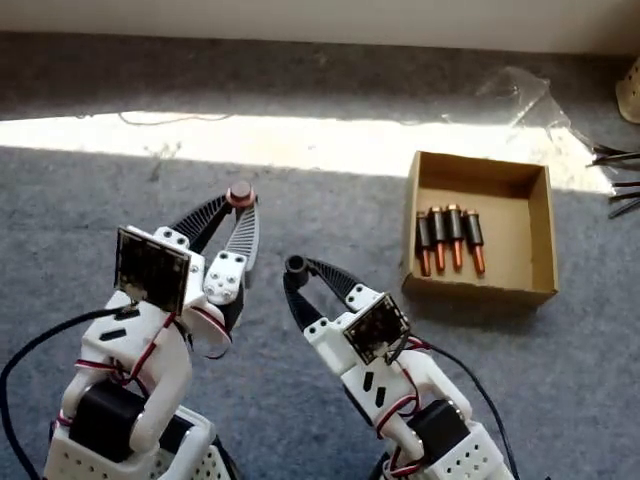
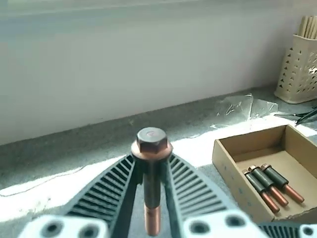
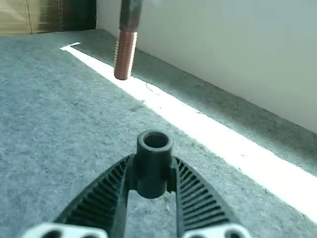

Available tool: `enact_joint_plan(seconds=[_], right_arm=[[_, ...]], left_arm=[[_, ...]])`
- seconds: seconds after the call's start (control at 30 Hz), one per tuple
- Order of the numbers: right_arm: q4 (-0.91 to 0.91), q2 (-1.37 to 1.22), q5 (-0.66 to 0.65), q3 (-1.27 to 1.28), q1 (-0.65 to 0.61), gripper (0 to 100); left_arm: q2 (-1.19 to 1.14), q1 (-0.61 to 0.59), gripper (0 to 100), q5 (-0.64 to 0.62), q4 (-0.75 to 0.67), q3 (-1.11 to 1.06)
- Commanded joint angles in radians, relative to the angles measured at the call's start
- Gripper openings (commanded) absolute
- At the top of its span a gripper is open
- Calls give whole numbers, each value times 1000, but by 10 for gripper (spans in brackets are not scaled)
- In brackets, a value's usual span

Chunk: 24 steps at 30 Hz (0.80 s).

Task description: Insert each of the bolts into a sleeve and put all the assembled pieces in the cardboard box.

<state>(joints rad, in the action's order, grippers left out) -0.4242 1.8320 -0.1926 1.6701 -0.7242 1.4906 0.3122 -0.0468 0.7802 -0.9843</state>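
Bolt [image 2: 152,186] stands upright, clamped in my left pincer [image 1: 238,205]; my right pincer [image 1: 296,270] is closed on a sleeve [image 3: 155,161]. 4 assembled pieces [image 1: 450,238] lie in the cardboard box [image 1: 541,235].

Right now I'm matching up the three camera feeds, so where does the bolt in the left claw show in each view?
High view: the bolt sits head-up in the tips of the left claw.
Left wrist view: upright, clamped in that claw, close to the camera.
Right wrist view: its threaded end hangs beyond the sleeve in the right claw.
Shared landmark: the sunlit strip behind the bolt.
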Motion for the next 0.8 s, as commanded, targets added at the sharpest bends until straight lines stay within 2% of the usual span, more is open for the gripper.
enact_joint_plan(seconds=[0.0,0.2,0.37,0.57,0.77], right_arm=[[-2,2,-12,139,39,5],[-2,2,-2,139,81,5],[-2,4,178,139,101,5],[-2,2,176,139,96,5],[-2,4,109,139,96,5]], left_arm=[[58,87,5,-12,-147,-59],[64,97,5,-181,-253,-127],[65,102,5,-186,-261,-131],[64,107,5,-186,-298,-147],[65,189,5,-181,-333,-180]])
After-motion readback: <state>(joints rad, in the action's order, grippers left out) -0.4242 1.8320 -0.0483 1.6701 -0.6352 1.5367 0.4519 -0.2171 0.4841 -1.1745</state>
